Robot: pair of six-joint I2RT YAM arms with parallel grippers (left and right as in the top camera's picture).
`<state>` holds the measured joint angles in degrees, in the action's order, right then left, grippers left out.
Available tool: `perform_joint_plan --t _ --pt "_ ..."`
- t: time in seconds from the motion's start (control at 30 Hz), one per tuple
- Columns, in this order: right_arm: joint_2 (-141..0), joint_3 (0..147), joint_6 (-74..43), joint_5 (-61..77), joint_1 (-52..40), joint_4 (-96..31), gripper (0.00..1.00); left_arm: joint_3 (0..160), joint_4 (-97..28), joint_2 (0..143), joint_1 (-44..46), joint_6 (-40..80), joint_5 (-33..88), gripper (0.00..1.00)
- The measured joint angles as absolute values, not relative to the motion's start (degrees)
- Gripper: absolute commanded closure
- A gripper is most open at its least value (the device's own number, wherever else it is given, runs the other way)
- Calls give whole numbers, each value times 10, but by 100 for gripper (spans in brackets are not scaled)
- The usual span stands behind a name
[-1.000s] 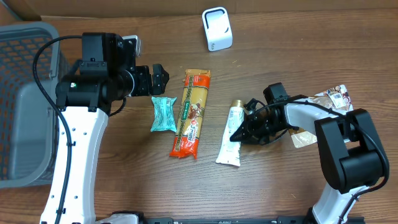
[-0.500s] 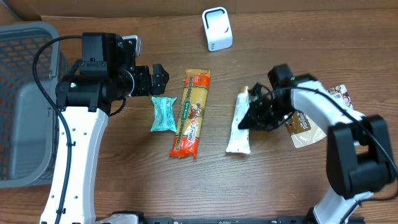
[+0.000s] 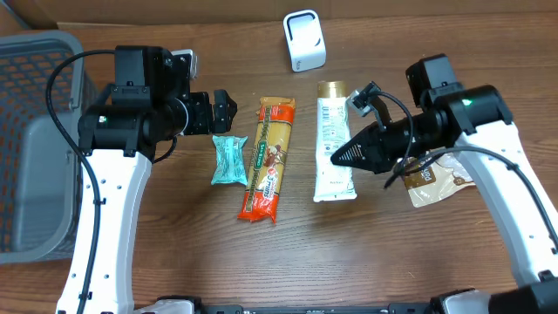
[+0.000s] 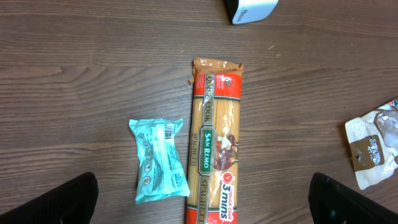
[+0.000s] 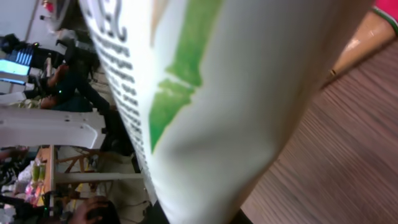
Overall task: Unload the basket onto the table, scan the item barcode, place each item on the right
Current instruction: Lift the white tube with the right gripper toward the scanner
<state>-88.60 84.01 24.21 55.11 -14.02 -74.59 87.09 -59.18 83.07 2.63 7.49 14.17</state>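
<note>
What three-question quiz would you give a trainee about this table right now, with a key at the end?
1. In the overhead view, what lies directly to the left of the San Remo spaghetti packet?
2. True or false: the left gripper is shut on the spaghetti packet.
3. The right gripper is shut on: A the spaghetti packet, B the white tube with the gold cap, C nothing.

Key:
1. The teal packet.
2. False. It is open and holds nothing.
3. B.
</note>
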Motion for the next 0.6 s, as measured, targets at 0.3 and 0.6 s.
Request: perform_joint_plan --t 0.3,0.6 --pt "-874 840 228 558 -140 -719 96 871 -592 831 26 75 142 1" --pt "-887 911 43 200 -215 -598 97 871 -592 831 26 75 142 1"
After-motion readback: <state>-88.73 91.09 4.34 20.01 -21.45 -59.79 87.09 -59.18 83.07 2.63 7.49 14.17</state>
